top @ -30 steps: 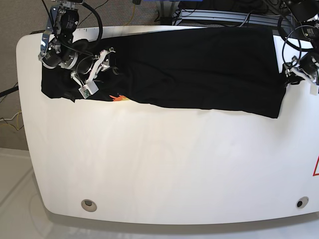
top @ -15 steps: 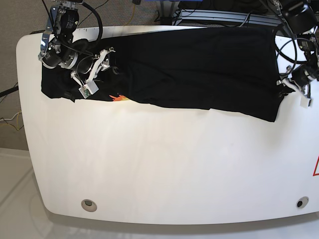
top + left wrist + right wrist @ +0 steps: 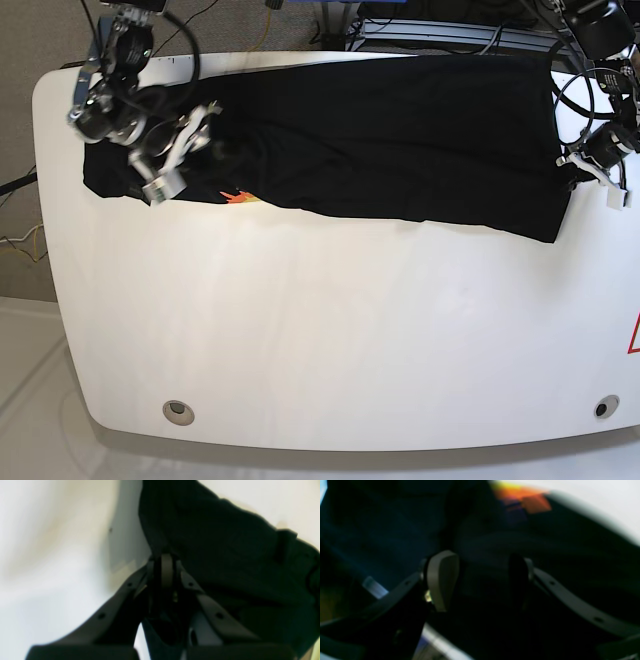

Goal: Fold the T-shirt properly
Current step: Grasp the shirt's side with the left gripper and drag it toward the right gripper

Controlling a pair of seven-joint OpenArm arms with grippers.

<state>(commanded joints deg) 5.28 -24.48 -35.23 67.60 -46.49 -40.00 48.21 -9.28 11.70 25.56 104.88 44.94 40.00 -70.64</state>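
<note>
In the left wrist view, the left hand (image 3: 166, 567) has its fingers pressed together on a fold of the black T-shirt (image 3: 225, 562), pinching the cloth at its edge, with the white table (image 3: 62, 555) showing to the side of the garment. In the right wrist view, the right hand (image 3: 480, 580) has its fingers spread apart over the T-shirt (image 3: 395, 530), with dark cloth lying between and below them; whether the pads touch the fabric is too blurred to tell. The orange-and-purple print (image 3: 522, 501) shows just beyond the fingers, near the shirt's edge. In the base view, the T-shirt (image 3: 400, 140) lies spread as a long band across the far part of the table (image 3: 330, 340), the left hand (image 3: 590, 170) at its right end and the right hand (image 3: 185, 150) over its left end, close to the print (image 3: 238, 196).
</note>
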